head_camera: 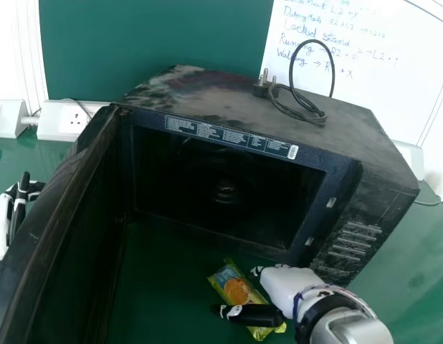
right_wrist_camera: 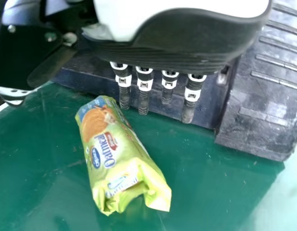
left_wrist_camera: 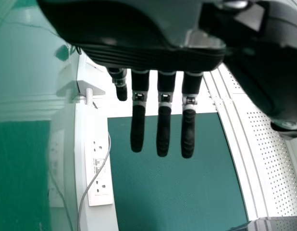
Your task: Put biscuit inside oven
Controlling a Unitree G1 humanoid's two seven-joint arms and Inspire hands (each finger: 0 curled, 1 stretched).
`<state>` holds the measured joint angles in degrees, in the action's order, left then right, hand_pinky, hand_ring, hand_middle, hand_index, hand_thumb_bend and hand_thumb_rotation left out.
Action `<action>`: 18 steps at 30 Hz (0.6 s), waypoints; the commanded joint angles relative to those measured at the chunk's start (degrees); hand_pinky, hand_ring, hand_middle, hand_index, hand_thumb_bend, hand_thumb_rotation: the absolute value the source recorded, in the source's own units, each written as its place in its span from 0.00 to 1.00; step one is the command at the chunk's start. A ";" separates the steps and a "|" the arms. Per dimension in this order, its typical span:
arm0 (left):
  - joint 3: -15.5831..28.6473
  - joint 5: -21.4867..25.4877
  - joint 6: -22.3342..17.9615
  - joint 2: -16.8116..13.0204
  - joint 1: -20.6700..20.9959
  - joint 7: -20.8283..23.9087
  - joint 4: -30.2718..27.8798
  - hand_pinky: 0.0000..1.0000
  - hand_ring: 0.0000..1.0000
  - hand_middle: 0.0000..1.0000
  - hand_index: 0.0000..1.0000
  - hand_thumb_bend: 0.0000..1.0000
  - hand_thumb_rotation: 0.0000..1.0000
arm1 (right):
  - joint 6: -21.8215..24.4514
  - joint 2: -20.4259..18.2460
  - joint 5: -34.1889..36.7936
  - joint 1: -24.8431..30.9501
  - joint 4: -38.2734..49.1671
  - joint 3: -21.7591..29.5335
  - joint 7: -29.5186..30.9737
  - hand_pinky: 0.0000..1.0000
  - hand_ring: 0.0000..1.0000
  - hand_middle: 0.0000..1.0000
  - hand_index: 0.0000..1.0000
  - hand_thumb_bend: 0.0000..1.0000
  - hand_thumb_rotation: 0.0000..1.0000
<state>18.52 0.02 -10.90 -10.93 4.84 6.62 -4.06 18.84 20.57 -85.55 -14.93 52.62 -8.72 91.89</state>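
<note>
From where I stand, the biscuit packet (head_camera: 234, 288) is lying on the green table (right_wrist_camera: 225, 192), just in front of the oven (head_camera: 207, 97) and below its opening. The right hand (head_camera: 284, 285) is right over it, with the fingers (right_wrist_camera: 143, 86) straight and clamped on nothing, and the thumb (head_camera: 257, 314) well apart from them. In the head view that thumb crosses over the packet; whether it touches, I can't tell.

The step in hand, I'd say, is getting hold of the biscuits. I'd bring the palm down and a little across, so the packet sits properly between thumb and fingers, then close gently around its thick middle. Pinching the loose crimped end would likely let it swing or slip, and a hard squeeze could crush what's inside. The fingertips look near the oven's front, so I'd ease the hand back a touch before curling them.

After that it wants a straight lift, high enough to clear the bottom edge of the opening, and only then a push inward. The door (head_camera: 53, 215) stands wide open, so there's no need for the left hand (left_wrist_camera: 139, 55), whose fingers are straight, side by side with small gaps, holding nothing
</note>
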 commanded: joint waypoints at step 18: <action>-0.07 -0.77 0.15 -0.35 -1.15 0.15 -0.81 0.50 0.54 0.57 0.49 0.51 0.06 | -6.80 -4.45 -2.02 0.72 -1.38 8.36 0.48 0.75 0.86 0.86 0.83 1.00 0.41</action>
<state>18.53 -0.02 -10.27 -11.02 4.53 6.62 -4.44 12.86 16.32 -87.17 -14.66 51.21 -0.71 91.89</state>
